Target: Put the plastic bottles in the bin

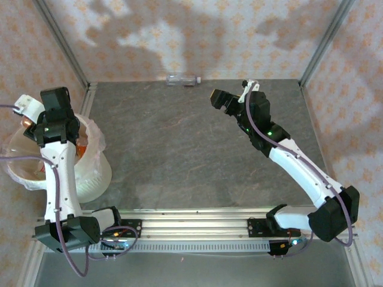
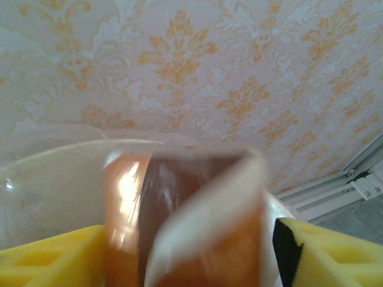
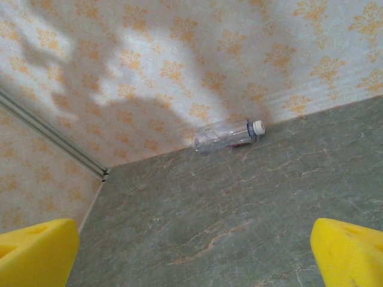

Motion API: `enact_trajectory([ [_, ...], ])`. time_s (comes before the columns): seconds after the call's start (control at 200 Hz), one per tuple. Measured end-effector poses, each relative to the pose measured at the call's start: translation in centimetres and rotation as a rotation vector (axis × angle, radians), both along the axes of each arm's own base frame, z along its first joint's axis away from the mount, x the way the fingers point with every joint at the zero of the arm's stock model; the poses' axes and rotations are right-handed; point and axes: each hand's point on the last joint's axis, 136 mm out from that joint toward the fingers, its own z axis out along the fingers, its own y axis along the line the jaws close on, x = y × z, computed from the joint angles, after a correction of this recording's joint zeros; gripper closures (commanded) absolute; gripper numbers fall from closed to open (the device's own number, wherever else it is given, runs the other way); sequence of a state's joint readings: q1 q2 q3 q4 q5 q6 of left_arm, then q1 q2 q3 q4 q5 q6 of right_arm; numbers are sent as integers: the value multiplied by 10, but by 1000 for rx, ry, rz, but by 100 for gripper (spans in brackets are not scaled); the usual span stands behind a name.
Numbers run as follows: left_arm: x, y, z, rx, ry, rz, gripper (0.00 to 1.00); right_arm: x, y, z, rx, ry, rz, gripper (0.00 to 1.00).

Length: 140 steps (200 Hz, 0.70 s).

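A blurred orange-filled bottle with a brown label stands between the yellow fingers of my left gripper. It lies against the left finger, and a thin gap shows at the right pad. This gripper hangs over the bin, a white bucket with a translucent liner. Orange bottles show inside the bin. A clear bottle with a white cap lies on its side against the back wall. My right gripper is open and empty above the table, well short of that clear bottle.
The grey stone-patterned table is walled by patterned panels with metal corner posts. The bin stands at the table's left edge beside the left arm. A rail runs along the near edge between the arm bases.
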State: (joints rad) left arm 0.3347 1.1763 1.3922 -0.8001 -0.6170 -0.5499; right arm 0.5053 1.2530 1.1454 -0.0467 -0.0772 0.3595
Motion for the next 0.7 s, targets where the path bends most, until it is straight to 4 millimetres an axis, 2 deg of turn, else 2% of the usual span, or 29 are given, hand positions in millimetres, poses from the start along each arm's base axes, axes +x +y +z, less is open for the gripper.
enact_trajectory([
  [0.095, 7, 1, -3, -24, 2, 5, 7, 0, -1, -3, 4, 14, -6, 1],
  [0.255, 14, -2, 13, -44, -52, -23, 0, -1, -1, -3, 12, 20, -9, 1],
  [0.47, 22, -23, 42, -96, -184, -162, 0, -1, -1, -3, 13, 21, -8, 1],
  [0.55, 24, -25, 50, -95, -205, -179, 0, -1, -1, -3, 13, 21, -8, 1],
  [0.635, 25, -23, 45, -105, -197, -167, 0, -1, -1, -4, 12, 22, -8, 1],
  [0.701, 25, -17, 31, -123, -173, -144, 0, -2, -1, -7, 9, 26, -8, 1],
])
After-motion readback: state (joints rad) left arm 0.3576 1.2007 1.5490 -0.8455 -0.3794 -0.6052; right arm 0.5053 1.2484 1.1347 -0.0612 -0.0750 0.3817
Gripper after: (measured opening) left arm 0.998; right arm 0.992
